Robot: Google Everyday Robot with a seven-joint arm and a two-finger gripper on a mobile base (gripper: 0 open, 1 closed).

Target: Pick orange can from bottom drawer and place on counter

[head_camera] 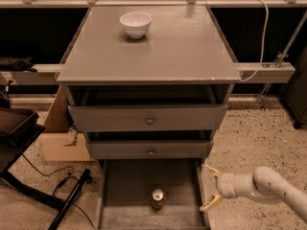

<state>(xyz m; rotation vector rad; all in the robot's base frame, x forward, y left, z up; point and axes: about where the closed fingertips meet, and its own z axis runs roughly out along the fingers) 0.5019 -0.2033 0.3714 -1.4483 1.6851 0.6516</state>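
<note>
The orange can stands upright on the floor of the open bottom drawer, near its front and middle. My gripper is open, with two pale fingers spread, over the drawer's right wall, to the right of the can and apart from it. The grey counter tops the cabinet above.
A white bowl sits at the back of the counter. Two knobbed grey drawers stand partly open above the bottom drawer. A cardboard box and black cables lie on the floor at the left. A white cable hangs at the right.
</note>
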